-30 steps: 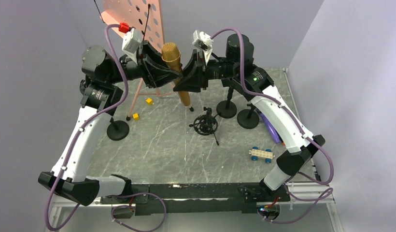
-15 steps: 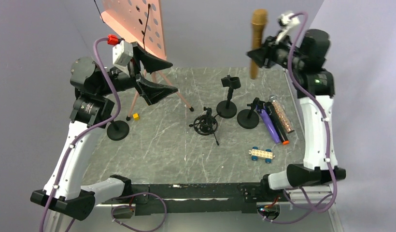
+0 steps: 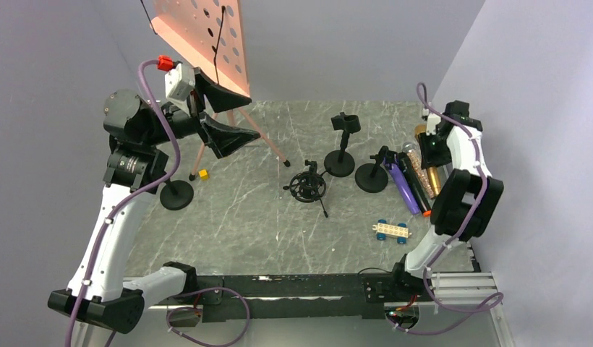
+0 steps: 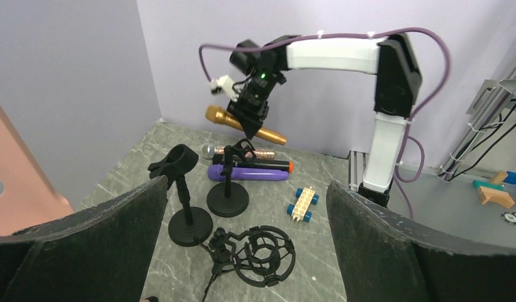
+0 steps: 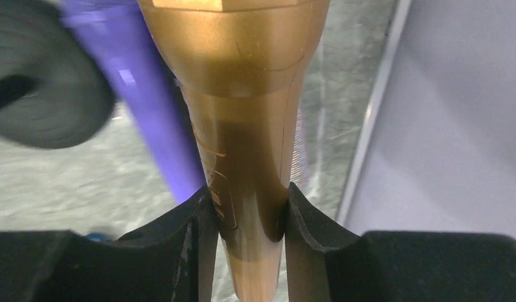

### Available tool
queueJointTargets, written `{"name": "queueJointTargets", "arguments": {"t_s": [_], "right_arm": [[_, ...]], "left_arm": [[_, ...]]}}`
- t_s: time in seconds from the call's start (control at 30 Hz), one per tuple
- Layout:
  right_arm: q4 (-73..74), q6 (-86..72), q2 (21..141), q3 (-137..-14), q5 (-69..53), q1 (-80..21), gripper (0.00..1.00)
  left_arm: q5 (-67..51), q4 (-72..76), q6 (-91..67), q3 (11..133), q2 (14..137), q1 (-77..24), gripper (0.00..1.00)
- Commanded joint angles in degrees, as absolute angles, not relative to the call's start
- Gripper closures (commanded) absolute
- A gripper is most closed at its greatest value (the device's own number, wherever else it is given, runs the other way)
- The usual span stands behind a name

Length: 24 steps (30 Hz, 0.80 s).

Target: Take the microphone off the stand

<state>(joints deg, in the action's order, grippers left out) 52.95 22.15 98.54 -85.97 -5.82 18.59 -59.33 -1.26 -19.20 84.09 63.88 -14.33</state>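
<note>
Right wrist: right tool (image 5: 249, 214) clamps gold microphone (image 5: 243, 94) (stand (image 4: 173, 165) well apart).

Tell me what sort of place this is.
Probably a robot lab test cell: a left arm and right arm bolted at one marble-pattern table, plain lilac walls boxing it in, and mixed props like a mic stand and a toy car.

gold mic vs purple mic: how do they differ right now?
Gold microphone is gripped in the right hand, tilted; purple microphone lies flat on the table, free of any hand. Gold microphone is shiny gold; purple microphone is plain purple. Both are off the stands.
</note>
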Motion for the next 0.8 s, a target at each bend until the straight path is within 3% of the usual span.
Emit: {"name": "queueJointTargets", "arguments": {"t_s": [0.0, 0.2, 0.43, 0.77], "right_arm": [[45.7, 29.2, 103.0, -89.8, 9.2, 19.0, 1.00], [40.2, 33.8, 111.5, -94.8, 14.3, 20.2, 1.00], [43.9, 35.3, 120.1, -98.9, 12.5, 21.4, 0.87], [46.0, 36.6, 122.8, -97.6, 7.8, 21.7, 0.72]], "left_arm": [[-60.6, 0.1, -19.4, 83.2, 61.5, -13.4, 0.01], [-59.8, -4.2, -16.5, 84.2, 60.8, -13.0, 0.01], [-59.3, -5.4, -15.3, 84.0, 60.6, -12.3, 0.01], [-59.3, -6.8, -13.0, 83.5, 60.0, -12.1, 0.01]]}}
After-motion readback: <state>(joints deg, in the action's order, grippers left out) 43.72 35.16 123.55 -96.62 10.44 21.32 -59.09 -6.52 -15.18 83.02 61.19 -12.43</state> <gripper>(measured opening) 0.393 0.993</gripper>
